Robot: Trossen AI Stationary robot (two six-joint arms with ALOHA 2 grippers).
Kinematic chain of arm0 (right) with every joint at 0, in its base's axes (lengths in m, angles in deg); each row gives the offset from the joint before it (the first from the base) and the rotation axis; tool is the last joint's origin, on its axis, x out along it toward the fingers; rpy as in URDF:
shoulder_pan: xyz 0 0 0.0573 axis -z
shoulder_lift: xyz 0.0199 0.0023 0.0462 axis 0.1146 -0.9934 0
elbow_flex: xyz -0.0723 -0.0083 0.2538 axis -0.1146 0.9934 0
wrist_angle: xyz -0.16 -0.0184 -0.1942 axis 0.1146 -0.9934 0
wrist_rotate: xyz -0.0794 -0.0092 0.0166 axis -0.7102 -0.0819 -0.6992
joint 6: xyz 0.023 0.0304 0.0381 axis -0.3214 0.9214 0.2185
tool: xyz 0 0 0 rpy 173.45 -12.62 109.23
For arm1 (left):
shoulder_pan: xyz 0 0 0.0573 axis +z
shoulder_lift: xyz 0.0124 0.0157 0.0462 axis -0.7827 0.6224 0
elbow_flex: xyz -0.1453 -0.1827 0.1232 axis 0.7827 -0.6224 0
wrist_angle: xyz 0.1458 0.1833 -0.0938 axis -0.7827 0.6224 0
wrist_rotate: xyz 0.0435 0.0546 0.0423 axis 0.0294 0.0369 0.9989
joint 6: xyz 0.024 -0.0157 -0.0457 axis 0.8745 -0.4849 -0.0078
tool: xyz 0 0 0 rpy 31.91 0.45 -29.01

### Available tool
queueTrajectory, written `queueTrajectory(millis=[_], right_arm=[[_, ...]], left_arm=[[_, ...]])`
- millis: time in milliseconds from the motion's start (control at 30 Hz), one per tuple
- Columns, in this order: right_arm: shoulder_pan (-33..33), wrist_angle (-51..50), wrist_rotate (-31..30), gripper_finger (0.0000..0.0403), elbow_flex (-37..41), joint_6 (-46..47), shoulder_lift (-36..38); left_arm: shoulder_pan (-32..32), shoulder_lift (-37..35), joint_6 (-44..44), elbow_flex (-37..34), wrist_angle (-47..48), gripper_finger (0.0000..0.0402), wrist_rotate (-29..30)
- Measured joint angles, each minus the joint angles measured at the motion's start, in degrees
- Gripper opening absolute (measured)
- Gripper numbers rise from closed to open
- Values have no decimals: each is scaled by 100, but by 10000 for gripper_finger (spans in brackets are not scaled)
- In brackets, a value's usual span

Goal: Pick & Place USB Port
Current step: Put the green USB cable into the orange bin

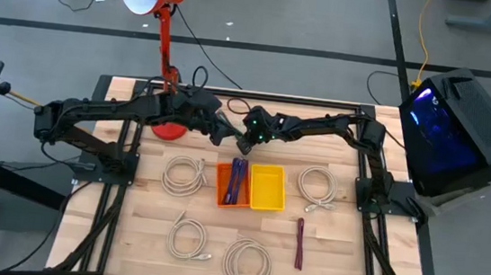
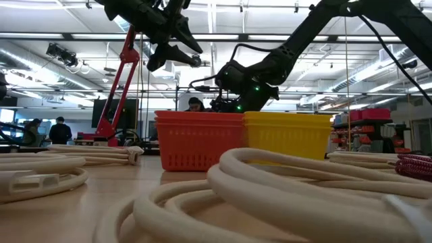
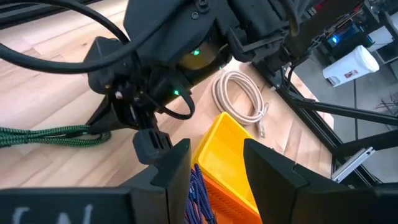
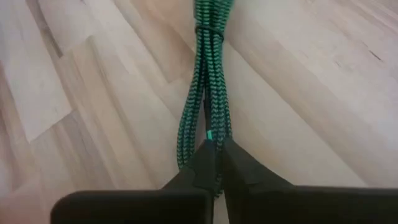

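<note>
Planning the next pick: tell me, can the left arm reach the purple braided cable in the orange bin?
Probably yes: the left gripper hangs open above the orange bin, and the purple braided cable lies uncovered; the right gripper is off beside it.

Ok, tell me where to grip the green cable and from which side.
Grip the green cable at the end of its folded bundle, coming straight down from above: it lies flat on the table, strands banded into a narrow bunch that fits between the fingers. The right gripper is shut on that end.
</note>
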Motion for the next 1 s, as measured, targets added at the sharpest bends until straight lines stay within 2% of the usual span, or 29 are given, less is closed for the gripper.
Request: queueTrajectory(millis=[267,567,767,867,1000], right_arm=[[-168,-546,-122,2,33,-97,398],[-252,-1406,-757,1,31,-446,2109],[-255,-2125,-1610,0,28,-733,3598],[-291,-2210,-1710,0,25,-703,4263],[-514,-2225,-1698,0,24,-575,4766]], left_arm=[[-2,0,5,-2,37,155,2],[4,0,61,-1,-176,155,26],[2,0,50,0,-1064,155,-36],[0,0,113,-2,-1637,155,-40],[-98,0,370,-2,-2830,155,-79]])
